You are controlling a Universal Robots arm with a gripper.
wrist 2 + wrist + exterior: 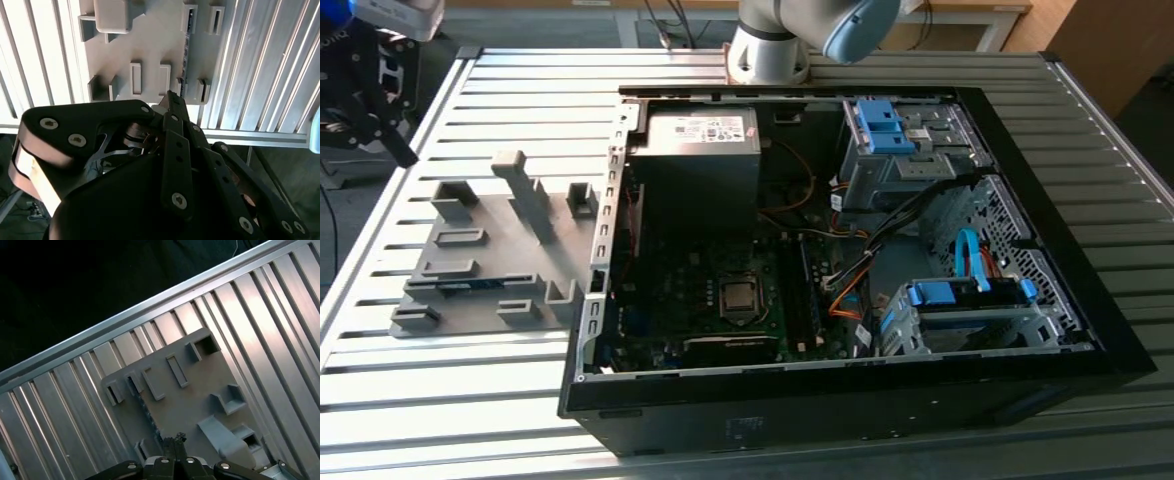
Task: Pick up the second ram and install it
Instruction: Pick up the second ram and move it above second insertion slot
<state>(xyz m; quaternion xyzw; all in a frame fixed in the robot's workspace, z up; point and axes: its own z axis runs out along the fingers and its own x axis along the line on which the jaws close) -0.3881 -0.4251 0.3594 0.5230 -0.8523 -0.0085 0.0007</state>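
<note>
Writing: a white label [700, 128] sat on top of the grey power-supply box [698, 150] inside the open computer case [854, 410]. It carried dark print and small marks, none of which I could make out. A smaller pale mark showed on the case's dark front wall, also unreadable. No label face of the second ram [464, 284] was turned to any camera.

Second ram: it stood on its long edge in the slotted holders of the grey fixture plate [494, 240], at the plate's end towards the exterior view's bottom left. There it showed as a short blue-green strip between grey brackets. In both wrist views it appeared edge-on, as a thin dark line with small chips across the plate [186, 47] [149, 415].

Gripper [390, 135]: it hung above the slatted metal table [480, 400], over the edge at the exterior view's left, well apart from the case. In both wrist views the black fingers [170, 102] [175, 439] were drawn together at the tips with nothing between them. The tips pointed towards the plate, in line with one end of the ram and raised clear of it, with no contact.

Other: blue drive-bay clips [881, 125] sat in the case's bays, and the green motherboard [707, 330] lay on its floor. The arm [767, 45] had its base beyond the case.
</note>
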